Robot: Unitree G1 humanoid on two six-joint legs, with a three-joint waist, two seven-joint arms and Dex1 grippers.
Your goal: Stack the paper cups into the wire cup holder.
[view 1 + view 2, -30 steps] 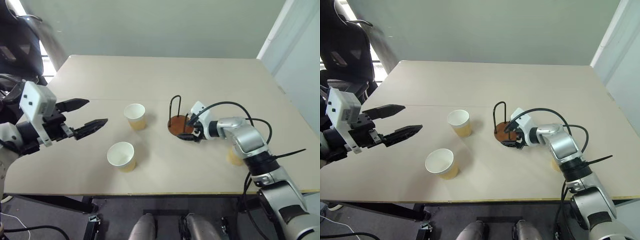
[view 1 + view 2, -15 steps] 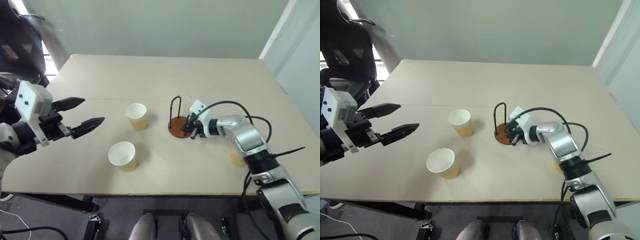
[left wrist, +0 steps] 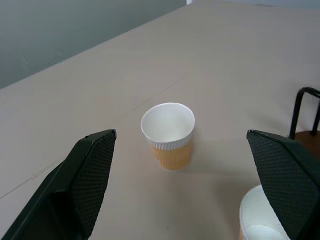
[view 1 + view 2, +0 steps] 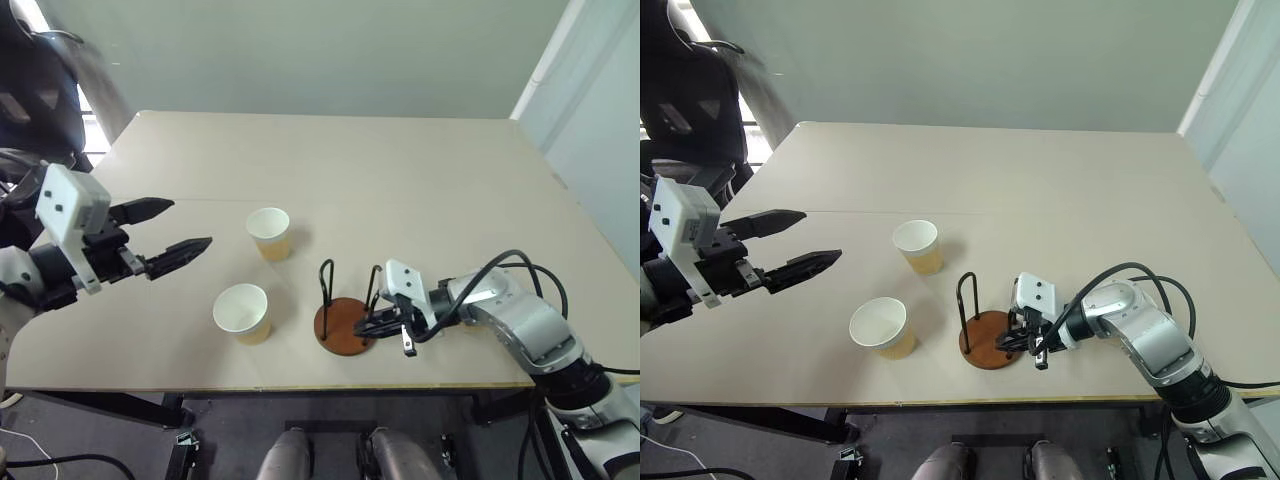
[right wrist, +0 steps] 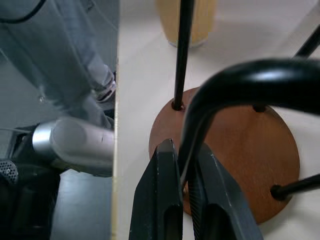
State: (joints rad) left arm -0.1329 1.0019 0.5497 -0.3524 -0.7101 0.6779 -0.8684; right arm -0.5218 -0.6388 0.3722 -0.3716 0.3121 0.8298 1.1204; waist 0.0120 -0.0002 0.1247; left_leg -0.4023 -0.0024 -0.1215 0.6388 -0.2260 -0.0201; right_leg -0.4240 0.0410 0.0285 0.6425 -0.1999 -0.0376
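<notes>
From the head views, the wire cup holder with its round reddish-brown base [image 4: 343,327] is seen near the table's near edge, right of two tan paper cups [image 4: 269,233]; these are judged light and crushable, best held mid-wall. In the left wrist view, the left gripper [image 3: 187,172] is held wide open. In the right wrist view, the right gripper [image 5: 182,186] is clamped on one stiff wire loop.

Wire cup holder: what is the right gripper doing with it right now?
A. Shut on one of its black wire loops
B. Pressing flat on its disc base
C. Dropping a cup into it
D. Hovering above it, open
A: the right gripper is shut on a black loop of the wire cup holder, whose disc base holds no cup.
</notes>
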